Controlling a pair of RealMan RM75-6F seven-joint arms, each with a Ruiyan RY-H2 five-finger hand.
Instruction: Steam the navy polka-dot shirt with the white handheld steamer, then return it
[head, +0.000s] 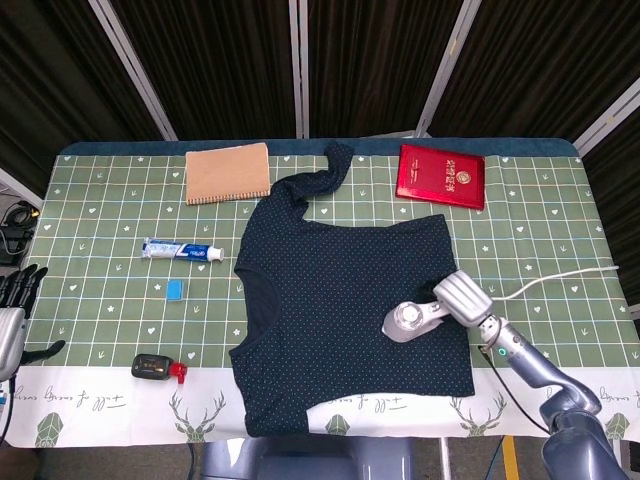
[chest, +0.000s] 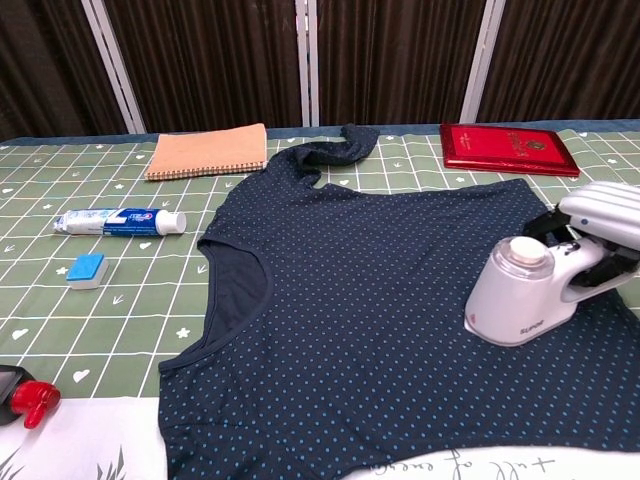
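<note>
The navy polka-dot shirt (head: 340, 300) (chest: 370, 300) lies flat across the middle of the table. My right hand (head: 463, 298) (chest: 603, 220) grips the handle of the white handheld steamer (head: 412, 320) (chest: 522, 292), whose head rests on the shirt's right side near the hem. Its white cord (head: 560, 277) trails off to the table's right edge. My left hand (head: 12, 310) hangs off the table's left edge, fingers spread, holding nothing.
A tan notebook (head: 228, 172) and a red booklet (head: 442, 176) lie along the far edge. A toothpaste tube (head: 182, 250), a small blue block (head: 174, 290) and a black-and-red object (head: 155, 368) lie left of the shirt.
</note>
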